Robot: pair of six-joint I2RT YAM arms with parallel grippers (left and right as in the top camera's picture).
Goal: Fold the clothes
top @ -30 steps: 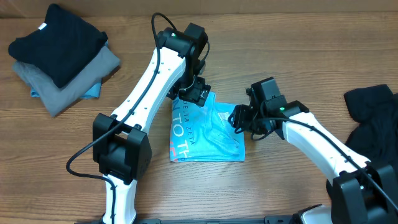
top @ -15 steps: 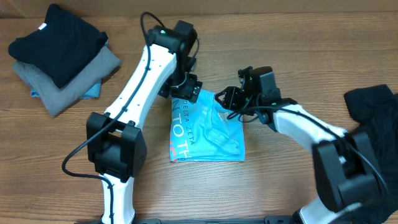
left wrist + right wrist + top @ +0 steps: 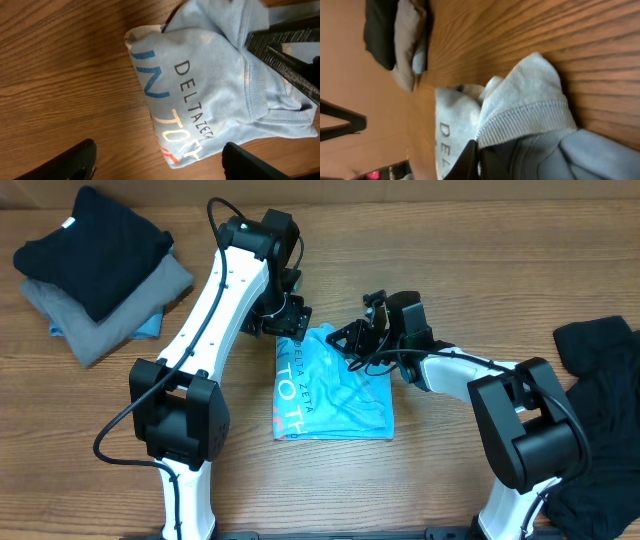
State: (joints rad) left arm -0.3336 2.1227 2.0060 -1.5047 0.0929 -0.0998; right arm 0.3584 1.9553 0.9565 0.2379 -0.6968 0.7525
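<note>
**Lettering on the shirt: one line clear, the rest partial**

The only print I can read from here sits on the sky-blue T-shirt. My left wrist camera gives it best. A small dark line spells DELTA ZETA, and its last letters run into the fold. Beside it run much larger letters: a blue pair I take for IN, then a white TO, then reddish strokes cut off at the edge. Overhead, the big white letters read TO TH. My right wrist camera catches only DEL.
</note>
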